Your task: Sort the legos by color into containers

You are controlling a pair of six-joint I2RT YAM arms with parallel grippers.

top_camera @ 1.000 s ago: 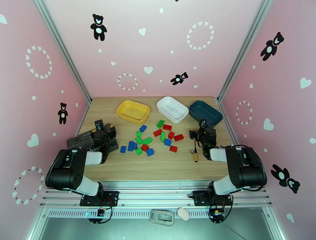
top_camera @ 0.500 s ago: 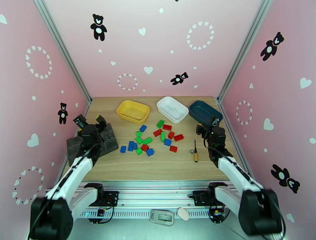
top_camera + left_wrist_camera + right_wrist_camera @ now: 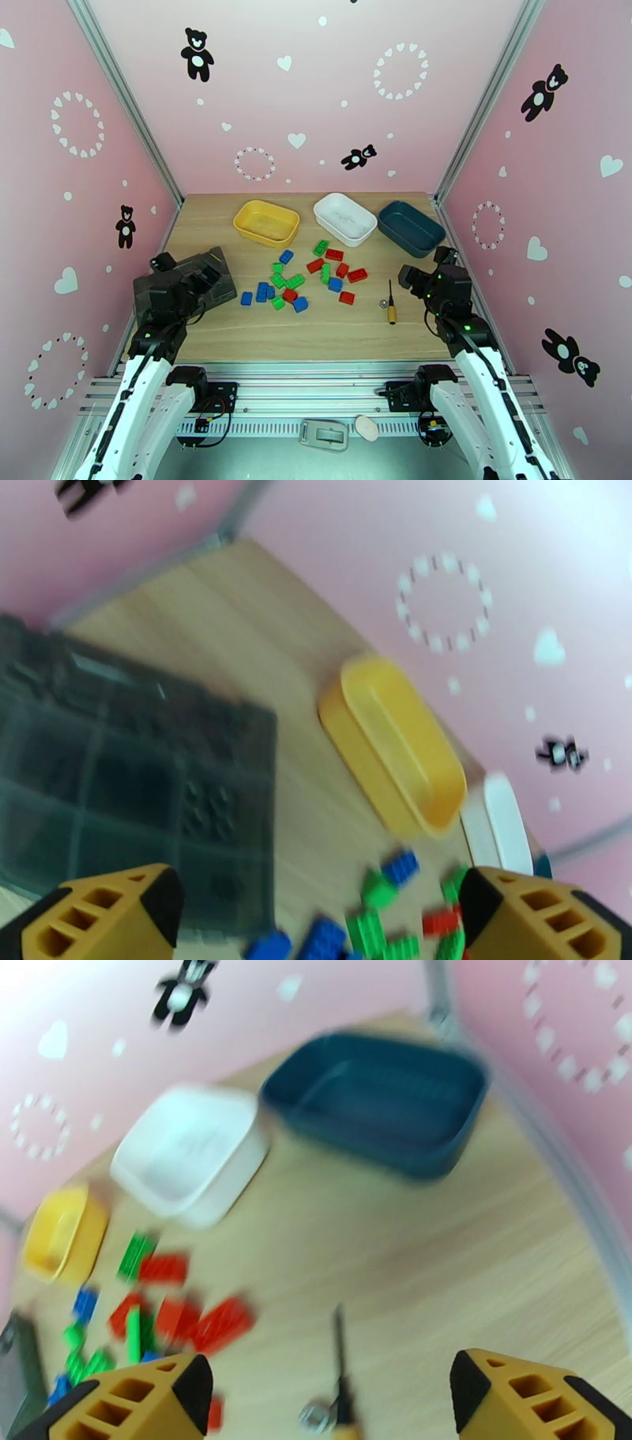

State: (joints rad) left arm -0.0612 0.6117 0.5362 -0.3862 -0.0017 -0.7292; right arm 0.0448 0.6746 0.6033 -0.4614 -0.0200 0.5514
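Red, green and blue legos (image 3: 304,276) lie scattered in a loose cluster mid-table, blurred in the left wrist view (image 3: 379,926) and the right wrist view (image 3: 170,1307). Behind them stand the containers: a yellow bin (image 3: 266,222) (image 3: 395,744) (image 3: 62,1232), a white bin (image 3: 344,218) (image 3: 188,1149) and a dark teal bin (image 3: 411,227) (image 3: 379,1098). All three look empty. My left gripper (image 3: 187,270) (image 3: 316,922) hovers open over the organizer box, left of the legos. At the right, my right gripper (image 3: 426,266) (image 3: 332,1398) is open with nothing between its fingers, near the screwdriver.
A dark grey compartment organizer box (image 3: 186,280) (image 3: 118,788) lies at the left table edge. A yellow-handled screwdriver (image 3: 391,304) (image 3: 340,1378) and a small washer (image 3: 382,302) lie right of the legos. Pink walls close in three sides.
Both arms have unfolded and risen from a tucked pose. The left gripper has drifted left over the organizer box; the right gripper has shifted right, away from the screwdriver.
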